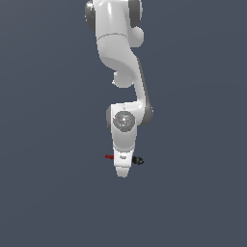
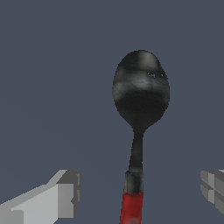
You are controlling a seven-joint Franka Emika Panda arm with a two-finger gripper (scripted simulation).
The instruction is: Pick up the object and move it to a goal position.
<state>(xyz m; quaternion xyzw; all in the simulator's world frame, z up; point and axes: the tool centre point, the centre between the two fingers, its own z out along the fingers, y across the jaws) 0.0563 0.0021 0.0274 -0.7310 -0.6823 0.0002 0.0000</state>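
Our white arm (image 1: 123,72) hangs over the middle of the plain grey bench (image 1: 48,193), no edge or corner of which shows, and its gripper (image 2: 138,197) is spread wide, one finger (image 2: 61,197) on each side of the spoon (image 2: 139,109), touching neither. We judge this the moment just before the grasp: the spoon lies flat beneath the gripper, red handle between the fingers, black bowl beyond them. Next we must close on the thin handle squarely and then lift; no writing or brand shows anywhere.
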